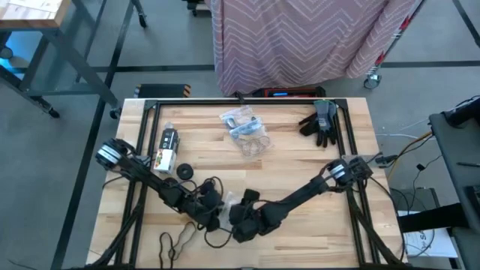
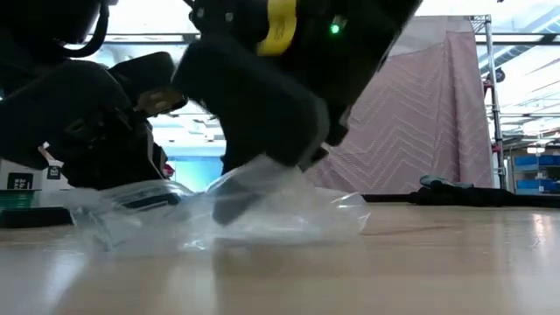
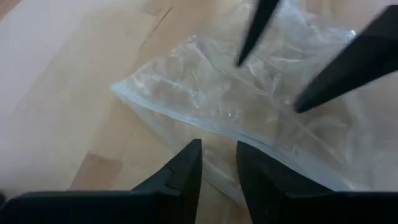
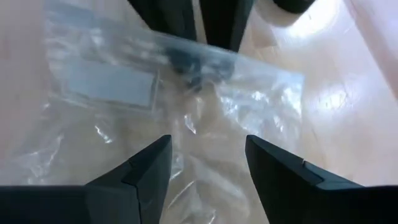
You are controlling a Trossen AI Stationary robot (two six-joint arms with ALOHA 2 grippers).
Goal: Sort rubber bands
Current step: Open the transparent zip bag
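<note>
A crinkly clear plastic bag (image 4: 112, 81) with a white label lies at the table's near middle, where both grippers meet. My left gripper (image 3: 219, 158) is part open at the bag's strip edge. My right gripper (image 4: 208, 140) stands open over the bag's middle, facing the left one; whether it touches the plastic I cannot tell. Loose rubber bands lie on the wood nearby: black loops (image 1: 212, 185) beside the left arm and tan loops (image 1: 171, 244) at the near edge. In the low view the bag (image 2: 289, 206) bulges up under the dark grippers. My left gripper is at the bag's strip edge (image 3: 214, 132) with a gap between its two fingers, which lie across that edge. The fingers slant down from the table's left side. The bag rests crumpled on the table, its edge a little raised at the fingers (image 4: 186, 53).
A second clear bag holding bands (image 1: 246, 129) lies at the far middle. Dark grey gloves (image 1: 321, 124) lie at the far right. A small bottle (image 1: 166, 146) and a black cap (image 1: 184, 172) lie by the left arm. Bare wood shows at the near right.
</note>
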